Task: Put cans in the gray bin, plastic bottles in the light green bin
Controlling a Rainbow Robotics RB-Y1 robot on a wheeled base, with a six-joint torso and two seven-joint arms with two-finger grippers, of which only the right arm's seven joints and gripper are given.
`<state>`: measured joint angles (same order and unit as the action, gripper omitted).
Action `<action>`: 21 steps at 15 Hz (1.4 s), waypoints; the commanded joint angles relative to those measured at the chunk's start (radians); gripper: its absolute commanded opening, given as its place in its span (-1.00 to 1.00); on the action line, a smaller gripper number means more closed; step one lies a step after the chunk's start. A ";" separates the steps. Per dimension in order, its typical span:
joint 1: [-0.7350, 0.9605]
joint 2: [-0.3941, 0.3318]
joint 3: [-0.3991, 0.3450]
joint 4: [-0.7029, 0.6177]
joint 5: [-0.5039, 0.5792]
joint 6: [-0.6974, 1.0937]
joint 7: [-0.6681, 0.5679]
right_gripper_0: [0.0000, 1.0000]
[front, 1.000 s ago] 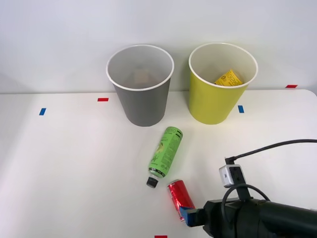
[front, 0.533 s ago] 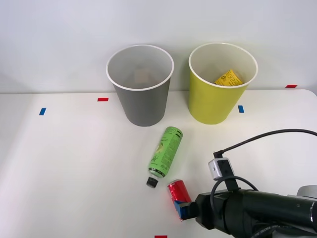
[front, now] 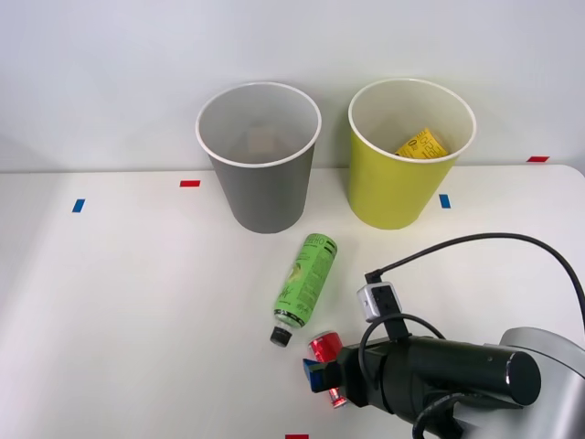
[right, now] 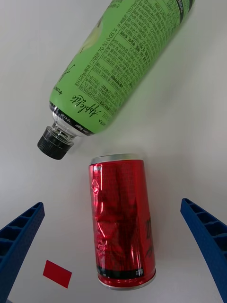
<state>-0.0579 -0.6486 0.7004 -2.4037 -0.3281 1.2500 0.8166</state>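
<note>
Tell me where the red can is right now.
In the front view the red can lies on the table's near edge, just right of the green bottle's cap, partly under the open right gripper.

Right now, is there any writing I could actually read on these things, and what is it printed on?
"Apple Lite": my best reading of the slanted script on the green bottle, near its black cap.
"70 %" and "0.05 %": in the bottle's small print; the other lines are too small to read.
Red can: dark markings, not legible.
Yellow packet in the light green bin: dark print, too small to read.
</note>
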 commanded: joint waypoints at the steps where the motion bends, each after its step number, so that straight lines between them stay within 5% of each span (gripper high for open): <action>1: -0.007 0.017 0.007 0.026 0.020 -0.001 0.015 1.00; 10: -0.025 0.142 0.028 0.161 0.110 0.000 0.039 1.00; 21: -0.020 0.165 0.030 0.166 0.150 0.060 0.053 1.00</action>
<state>-0.0813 -0.4904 0.7303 -2.2377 -0.1845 1.3084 0.8698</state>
